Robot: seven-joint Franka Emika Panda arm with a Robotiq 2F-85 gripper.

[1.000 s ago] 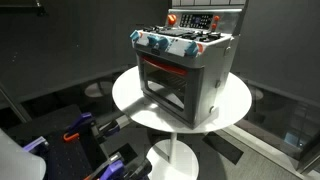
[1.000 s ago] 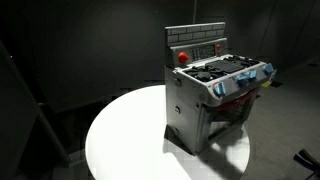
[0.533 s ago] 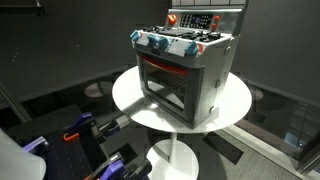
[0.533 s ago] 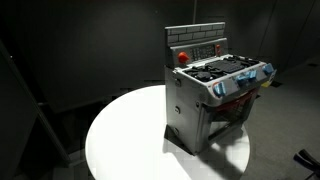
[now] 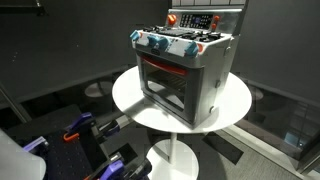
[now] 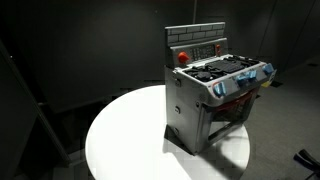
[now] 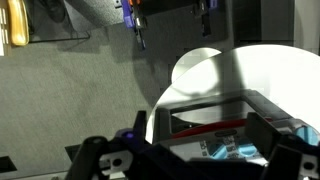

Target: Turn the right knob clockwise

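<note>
A grey toy stove point(image 5: 190, 75) stands on a round white table point(image 5: 130, 95), and shows in both exterior views point(image 6: 200, 110). A row of blue-and-white knobs runs along its top front edge. The right-end knob point(image 5: 198, 48) also shows in an exterior view point(image 6: 265, 70). My gripper point(image 7: 192, 158) shows only in the wrist view. Its two dark fingers are spread wide apart and hold nothing. It hangs well away from the stove point(image 7: 225, 120), whose oven door and blurred blue knobs point(image 7: 228, 148) show between the fingers.
A red button and a brick-pattern back panel point(image 6: 195, 42) top the stove. Purple and orange clamps point(image 5: 80, 130) are fastened to the black base plate beside the table. The table stands on a white pedestal base point(image 5: 175, 160). Dark curtains surround the scene.
</note>
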